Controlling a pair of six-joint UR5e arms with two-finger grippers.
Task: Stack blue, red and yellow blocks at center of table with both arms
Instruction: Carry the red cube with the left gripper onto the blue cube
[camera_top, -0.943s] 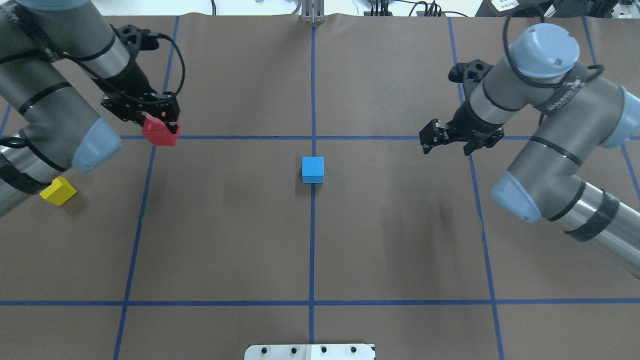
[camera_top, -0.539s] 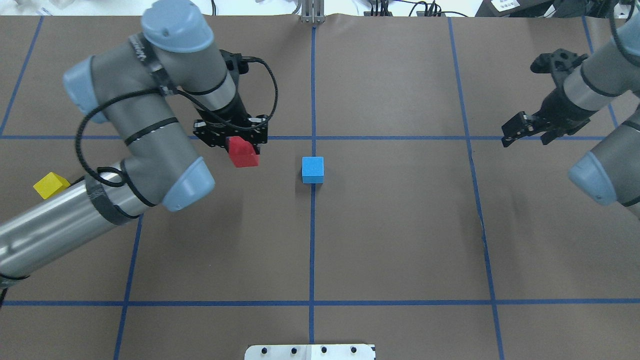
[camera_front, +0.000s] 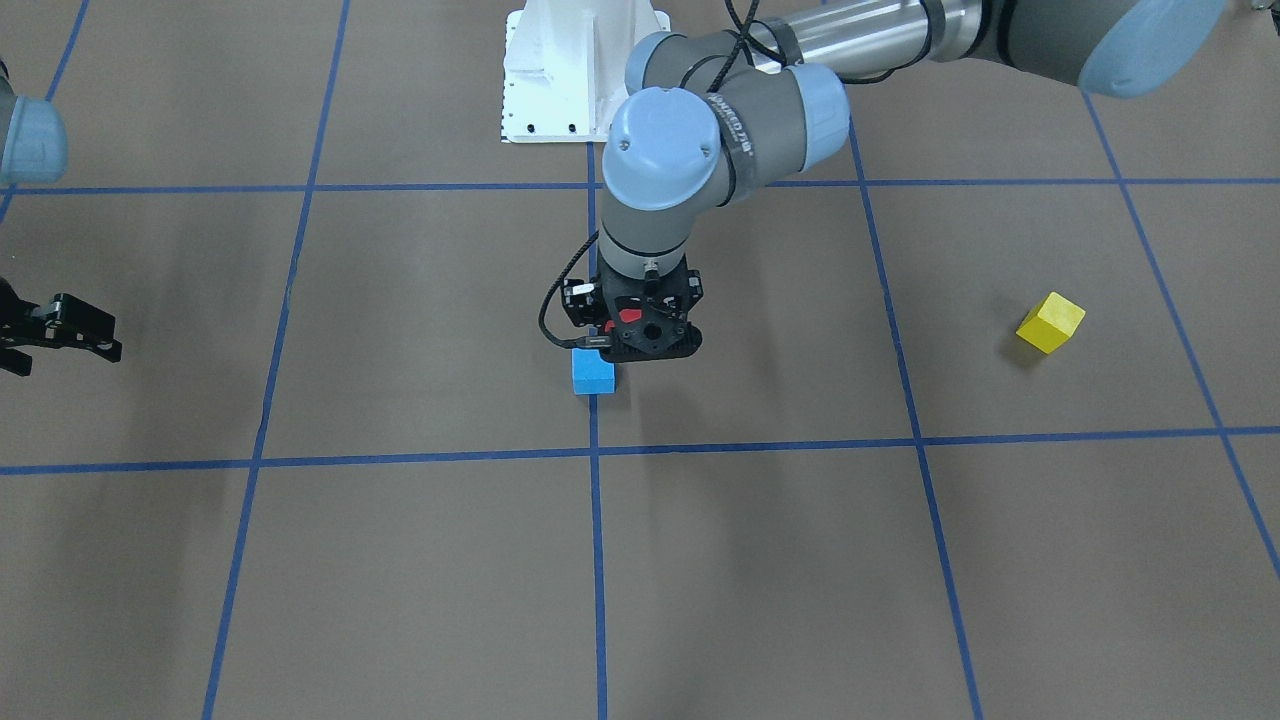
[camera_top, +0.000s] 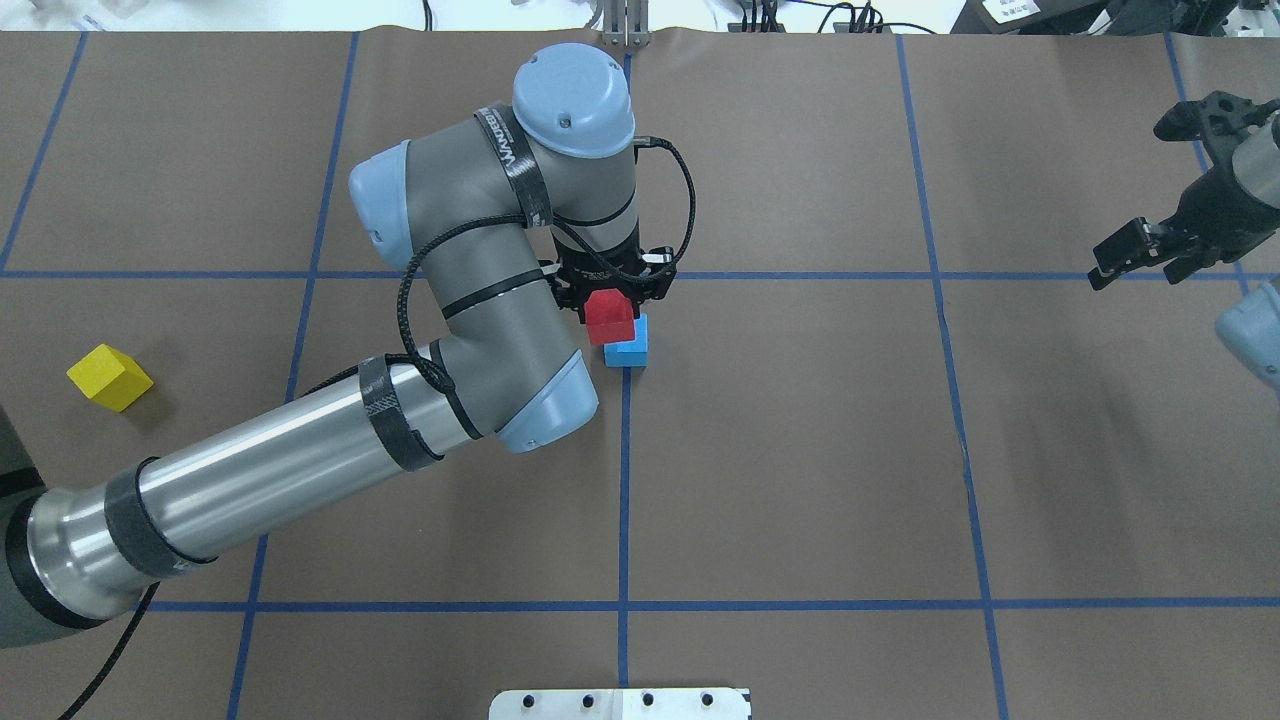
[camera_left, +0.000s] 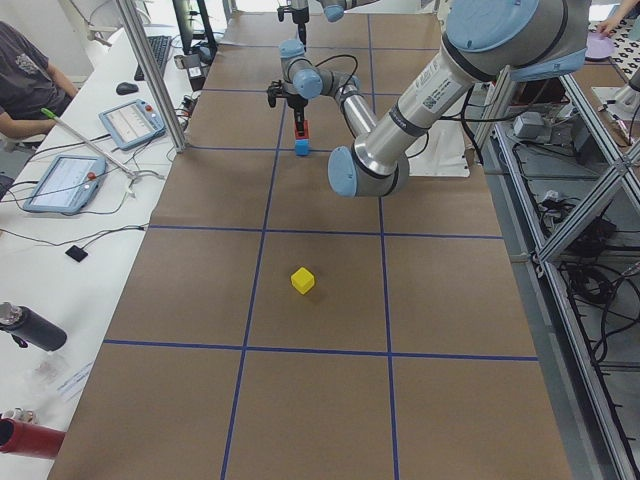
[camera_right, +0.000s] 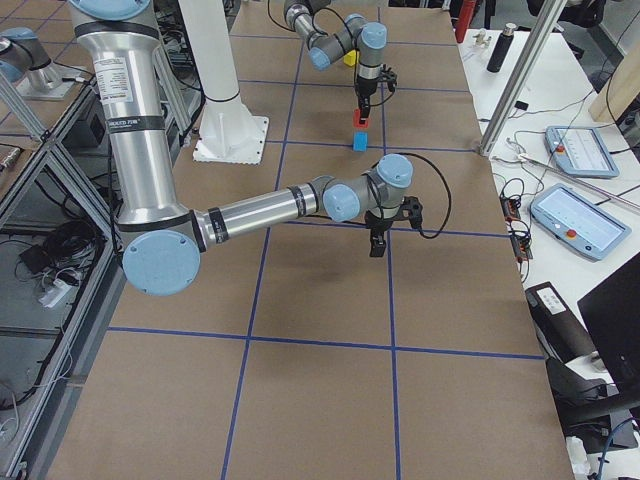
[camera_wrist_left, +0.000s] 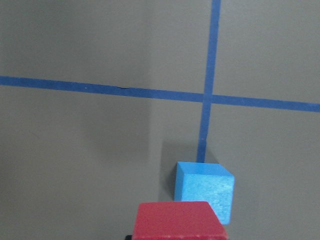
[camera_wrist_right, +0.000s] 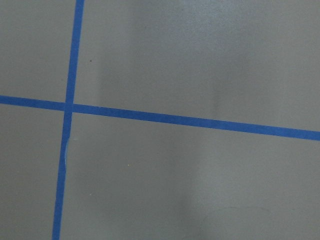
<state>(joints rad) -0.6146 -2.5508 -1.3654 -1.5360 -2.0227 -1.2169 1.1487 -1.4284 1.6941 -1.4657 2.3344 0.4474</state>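
Note:
My left gripper (camera_top: 611, 312) is shut on the red block (camera_top: 610, 318) and holds it in the air just beside the blue block (camera_top: 631, 350), overlapping its left far corner in the overhead view. The blue block sits on the middle tape line at the table's centre. In the left wrist view the red block (camera_wrist_left: 177, 220) is at the bottom edge, with the blue block (camera_wrist_left: 205, 187) just beyond it to the right. The yellow block (camera_top: 109, 377) lies alone at the far left. My right gripper (camera_top: 1140, 260) is open and empty, above the table's right edge.
The brown table (camera_top: 800, 480) carries a grid of blue tape lines. The robot's white base plate (camera_front: 580, 70) is at the near edge. The right wrist view shows only bare mat and a tape crossing (camera_wrist_right: 67, 106).
My left arm has swung right from the left side to the centre, carrying the red block up to the blue block. My right arm has drawn back to the right edge.

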